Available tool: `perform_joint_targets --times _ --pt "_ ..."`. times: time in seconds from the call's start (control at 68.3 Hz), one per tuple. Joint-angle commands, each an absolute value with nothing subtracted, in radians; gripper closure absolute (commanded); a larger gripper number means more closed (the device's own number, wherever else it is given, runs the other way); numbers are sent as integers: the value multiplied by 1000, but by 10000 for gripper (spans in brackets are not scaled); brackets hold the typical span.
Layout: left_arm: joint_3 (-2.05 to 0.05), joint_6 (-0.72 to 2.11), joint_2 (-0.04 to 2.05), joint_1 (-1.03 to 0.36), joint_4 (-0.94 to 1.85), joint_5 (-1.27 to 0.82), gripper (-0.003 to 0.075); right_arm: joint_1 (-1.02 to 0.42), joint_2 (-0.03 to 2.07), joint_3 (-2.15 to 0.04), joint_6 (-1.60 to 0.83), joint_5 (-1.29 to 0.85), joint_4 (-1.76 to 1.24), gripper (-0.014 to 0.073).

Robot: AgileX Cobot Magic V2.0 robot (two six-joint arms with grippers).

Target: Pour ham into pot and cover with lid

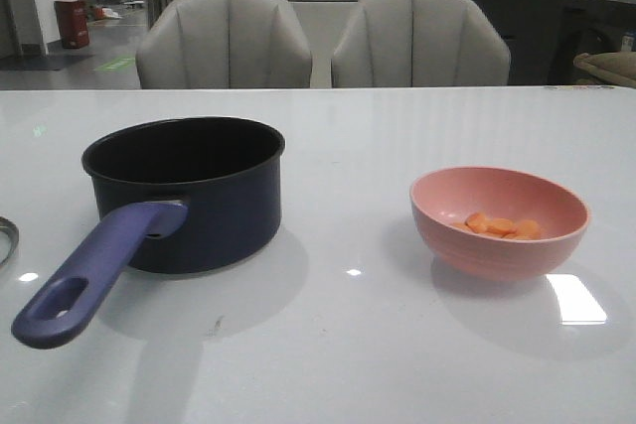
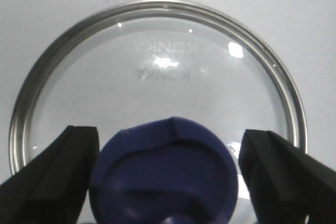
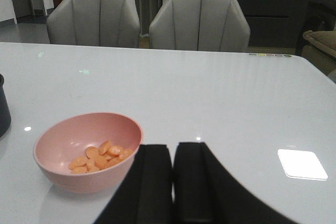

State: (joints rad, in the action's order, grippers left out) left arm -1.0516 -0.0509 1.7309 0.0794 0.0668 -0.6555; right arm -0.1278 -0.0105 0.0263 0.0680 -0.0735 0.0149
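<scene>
Sitting untouched in the pink bowl (image 1: 500, 220), the ham (image 1: 502, 226) awaits pouring into the empty pot (image 1: 185, 191); the left gripper (image 2: 168, 179) straddles the lid's knob (image 2: 164, 174) wide, the right gripper (image 3: 173, 182) nearly closed, empty.

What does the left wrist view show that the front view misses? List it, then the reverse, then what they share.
Only the left wrist view: the lid's full glass face, its blue knob, and the open left end effector straddling that knob. Only the front view: the pot, the pink bowl holding the ham, two chairs. Shared: the white table and, at the front view's left edge, a sliver of lid rim.
</scene>
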Motion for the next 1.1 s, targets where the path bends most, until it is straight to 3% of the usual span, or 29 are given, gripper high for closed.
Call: perform_joint_targets --times 0.0,0.439,0.747,1.083 --pt "-1105 -52 1690 79 68 -676 143 -124 -30 22 68 8 25 423" --pt "-1185 -43 1586 77 0 -769 160 -124 -30 22 68 8 25 423" --pt "-1076 -38 1255 -12 8 -660 243 -124 -30 22 68 8 25 423" --pt "-860 -38 879 -79 67 -493 244 -124 -30 22 68 8 25 423"
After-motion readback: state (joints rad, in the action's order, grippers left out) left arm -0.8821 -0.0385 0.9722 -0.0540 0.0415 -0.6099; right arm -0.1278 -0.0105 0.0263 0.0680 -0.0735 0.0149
